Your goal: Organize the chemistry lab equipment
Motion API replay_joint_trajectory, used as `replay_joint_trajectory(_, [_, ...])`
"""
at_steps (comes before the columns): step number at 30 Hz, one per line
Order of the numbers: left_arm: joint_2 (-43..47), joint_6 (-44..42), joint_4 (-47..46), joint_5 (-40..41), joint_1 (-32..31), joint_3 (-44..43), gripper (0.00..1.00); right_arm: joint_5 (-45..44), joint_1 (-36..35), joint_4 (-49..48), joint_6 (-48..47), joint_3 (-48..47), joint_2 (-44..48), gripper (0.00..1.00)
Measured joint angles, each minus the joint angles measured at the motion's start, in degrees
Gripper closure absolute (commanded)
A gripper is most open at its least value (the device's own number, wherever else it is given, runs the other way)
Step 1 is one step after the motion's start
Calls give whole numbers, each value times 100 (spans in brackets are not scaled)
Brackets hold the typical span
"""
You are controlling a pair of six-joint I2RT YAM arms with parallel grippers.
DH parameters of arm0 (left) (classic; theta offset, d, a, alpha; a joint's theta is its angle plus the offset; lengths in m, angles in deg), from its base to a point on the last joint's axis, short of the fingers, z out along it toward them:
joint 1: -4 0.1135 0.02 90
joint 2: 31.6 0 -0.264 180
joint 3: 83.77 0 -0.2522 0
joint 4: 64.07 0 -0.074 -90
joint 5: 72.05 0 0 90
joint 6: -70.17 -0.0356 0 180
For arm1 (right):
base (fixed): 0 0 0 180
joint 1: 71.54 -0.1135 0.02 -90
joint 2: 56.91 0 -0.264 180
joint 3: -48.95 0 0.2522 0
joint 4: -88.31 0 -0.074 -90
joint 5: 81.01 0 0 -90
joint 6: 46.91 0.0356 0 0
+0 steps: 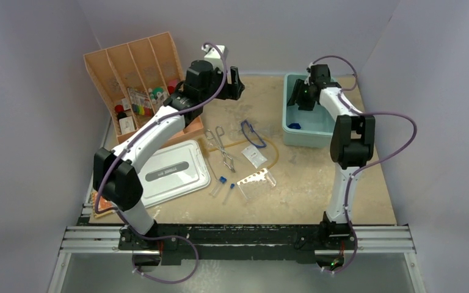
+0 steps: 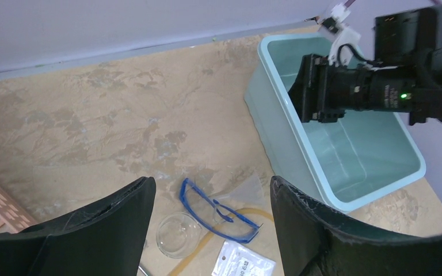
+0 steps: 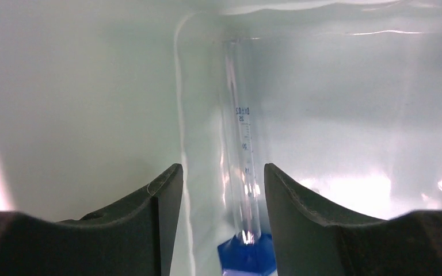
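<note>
My right gripper (image 1: 297,101) (image 3: 221,169) is inside the teal bin (image 1: 327,131), open. A clear graduated cylinder (image 3: 240,144) with a blue base (image 3: 247,257) (image 1: 294,126) lies on the bin floor between its fingers, with gaps on both sides. My left gripper (image 1: 237,82) (image 2: 212,181) is open and empty, high above the table's far middle. Below it lie blue-framed goggles (image 2: 218,210) (image 1: 252,133), a packet (image 2: 243,261) (image 1: 254,157) and a tan tube (image 1: 273,155). Forceps (image 1: 221,146), two blue-capped test tubes (image 1: 220,183) and a clear rack (image 1: 258,181) lie mid-table.
The orange divided organizer (image 1: 107,73) stands at the back left, holding small items. The grey lid (image 1: 174,171) lies left of the forceps. A clear glass dish (image 2: 177,234) sits beside the goggles. The bin (image 2: 276,144) and my right arm (image 2: 368,89) show in the left wrist view.
</note>
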Motion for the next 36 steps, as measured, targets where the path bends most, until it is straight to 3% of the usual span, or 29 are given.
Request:
replay_joint_trajectory(12, [680,24,195,184,0,778,29,-181,-151,131,-37,92,1705,50])
replay_joint_trajectory(21, [1062,796,310,933,31,1589,30,-413,-1718,-79,-481,708,2483,54])
replay_joint_trajectory(30, [1235,1853,782,1845,632,2131,30,-597,-2767,57,-597,824,1875,54])
replay_joint_trajectory(32, [1349,2015,863,2013,772,2234,30,-623,-2918,166,-610,702,1620,5])
replay_joint_trajectory(36, [1598,2225,925,2312,881,2376,30,-752,-3187,367,-1038,348,1043,1])
